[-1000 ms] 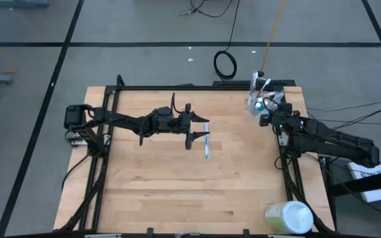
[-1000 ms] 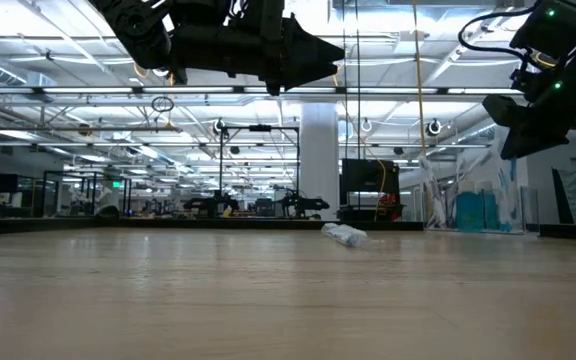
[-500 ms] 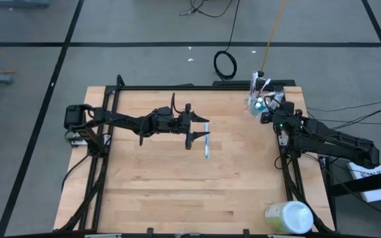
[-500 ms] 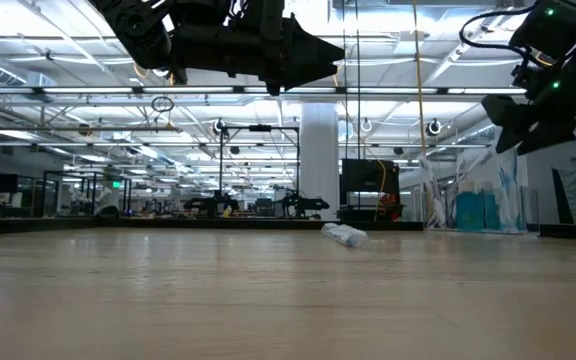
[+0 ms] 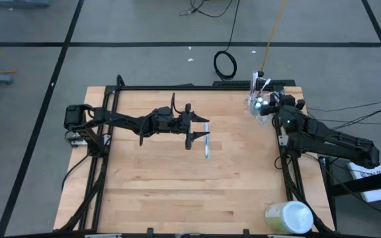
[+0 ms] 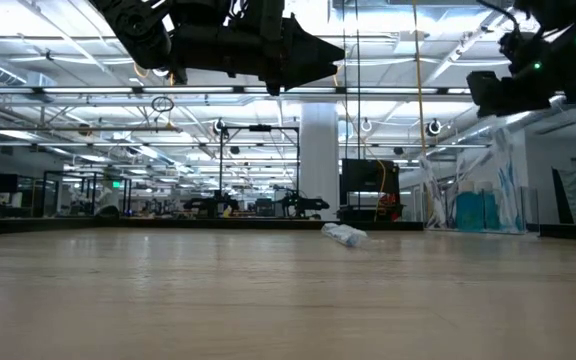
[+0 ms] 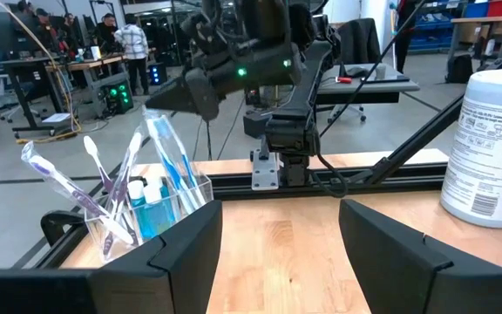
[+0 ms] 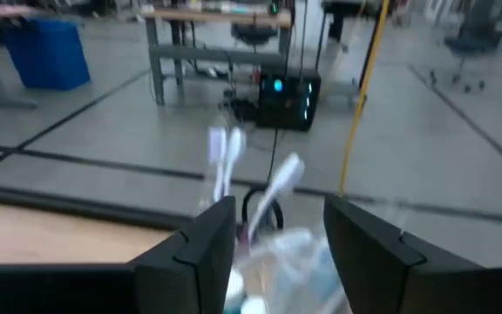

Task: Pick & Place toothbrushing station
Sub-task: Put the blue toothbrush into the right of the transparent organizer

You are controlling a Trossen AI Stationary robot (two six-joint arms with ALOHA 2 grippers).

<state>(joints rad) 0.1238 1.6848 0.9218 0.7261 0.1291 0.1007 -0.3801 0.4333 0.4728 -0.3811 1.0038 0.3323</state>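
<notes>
Label on the green-and-white container [image 7: 488, 148] is too small to read. Cup [image 7: 151, 209] is sitting at the table's [image 5: 177, 192] far right corner, stuffed with toothbrushes [image 7: 166, 157] and tubes [image 7: 153, 194]. Right gripper [image 5: 264, 108] is hovering over it, jaws apart, holding nothing. Left gripper [image 5: 199, 131] is hanging mid-table, open, above one toothbrush [image 5: 207, 147] lying flat.

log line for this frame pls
left claw: open, waiting over table centre | right claw: open, at clear cup | toothbrushes: upright in cup | blue toothbrush: on table

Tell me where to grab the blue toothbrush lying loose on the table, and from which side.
Grip the blue toothbrush mid-handle, coming straight down from above with fingers across its width. It lies flat and slim on the wood, beside the open left gripper, so only its narrow sides offer purchase.
</notes>
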